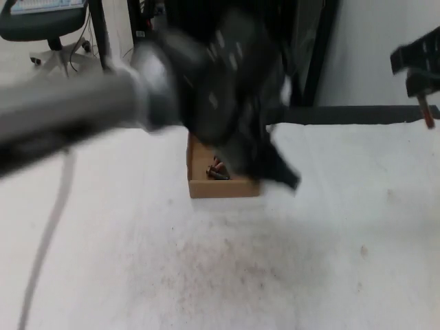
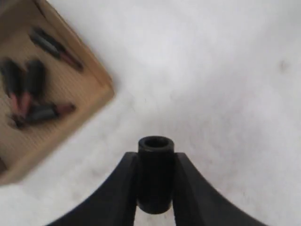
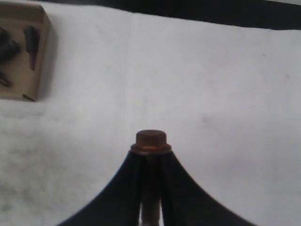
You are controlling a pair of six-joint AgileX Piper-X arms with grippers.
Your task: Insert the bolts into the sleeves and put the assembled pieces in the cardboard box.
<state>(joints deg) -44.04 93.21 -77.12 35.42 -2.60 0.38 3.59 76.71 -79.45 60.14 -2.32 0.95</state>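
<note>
Pinching a black sleeve [image 2: 155,150] between its two fingers, the left gripper [image 2: 155,162] hangs just off one corner of the cardboard box [image 2: 70,127]. The sleeve's open bore points away from the wrist, and I can make out nothing inside it. The right gripper [image 3: 151,157] is pressed onto the shank of a copper-coloured bolt [image 3: 151,140], whose flanged hexagonal head stands clear beyond the fingertips. In the high view this gripper is up in the air at the far right of the bench [image 1: 275,261], well apart from the box, with the bolt hanging below it.

As for progress — several assembled pieces [image 2: 42,113], dark sleeves with reddish bolt ends poking out, already lie in the box. Some cross one another and one lies apart near a wall. They are too blurred for a firm count. Whether more loose bolts and sleeves wait elsewhere cannot be told from these views. By my judgement the task is well under way, and the pair now in the grippers is not yet joined. What is left for this pair is to bring the two grippers together, pass the bolt into the sleeve's bore, and set the joined piece in the box with the others.

No label or legible writing appears on the box, the parts or the bench cover — nothing can be read.
</note>
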